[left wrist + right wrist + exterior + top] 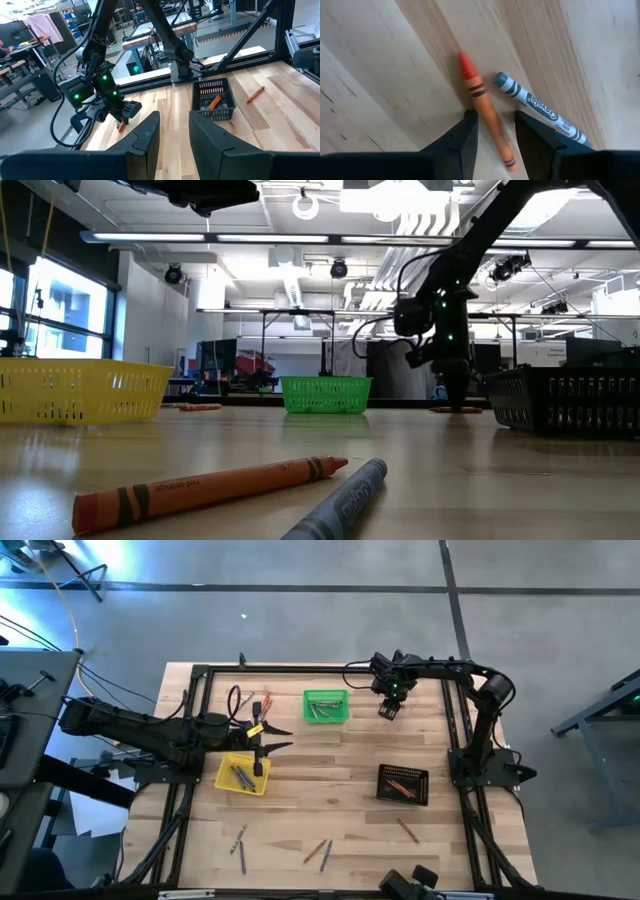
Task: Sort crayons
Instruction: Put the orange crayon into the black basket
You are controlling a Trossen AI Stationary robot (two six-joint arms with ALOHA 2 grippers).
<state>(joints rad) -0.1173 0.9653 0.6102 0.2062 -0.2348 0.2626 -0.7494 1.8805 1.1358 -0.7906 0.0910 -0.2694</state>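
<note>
The right gripper (492, 137) was spread around an orange crayon (487, 112); the left gripper (174, 132) was held parted, empty.

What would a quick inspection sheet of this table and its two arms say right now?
Surface: wooden table, bare between items.
Job's things: orange crayon and blue-grey crayon under right gripper; others loose near front edge; some in yellow basket, green basket, black basket.
Clutter: nothing seen.
Grippers: right gripper open, astride the orange crayon; left gripper open, empty.
Cables: looped by left arm.
Surroundings: workshop benches, ceiling lights.
</note>
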